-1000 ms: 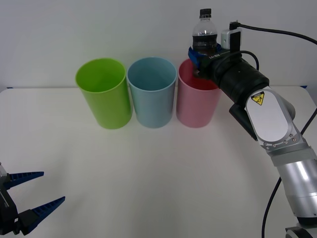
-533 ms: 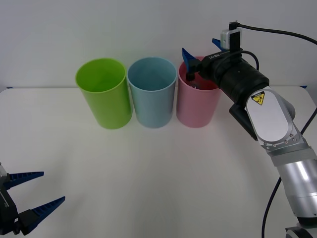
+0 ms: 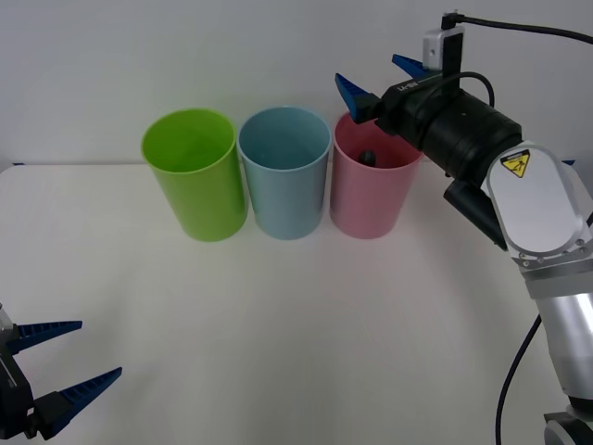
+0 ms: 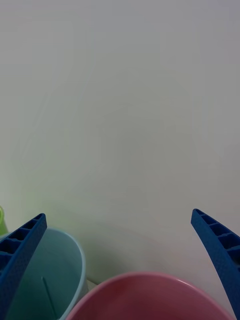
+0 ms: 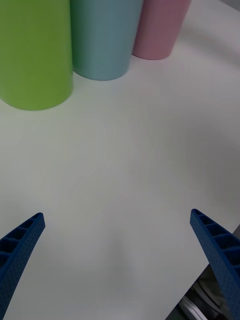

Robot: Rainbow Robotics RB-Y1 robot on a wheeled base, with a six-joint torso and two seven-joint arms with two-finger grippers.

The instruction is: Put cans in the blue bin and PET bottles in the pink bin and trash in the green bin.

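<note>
Right hand (image 3: 382, 78) spread, empty, just above pink bin (image 3: 369, 199) rim; PET bottle (image 3: 367, 156) inside bin below it; left hand (image 3: 67, 362) spread, parked.

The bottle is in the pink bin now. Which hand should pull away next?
The right hand. It hangs open just above the pink bin, where the bottle's cap shows inside, so I'd lift it clear. The left hand sits open at the table's near edge, far off.
</note>
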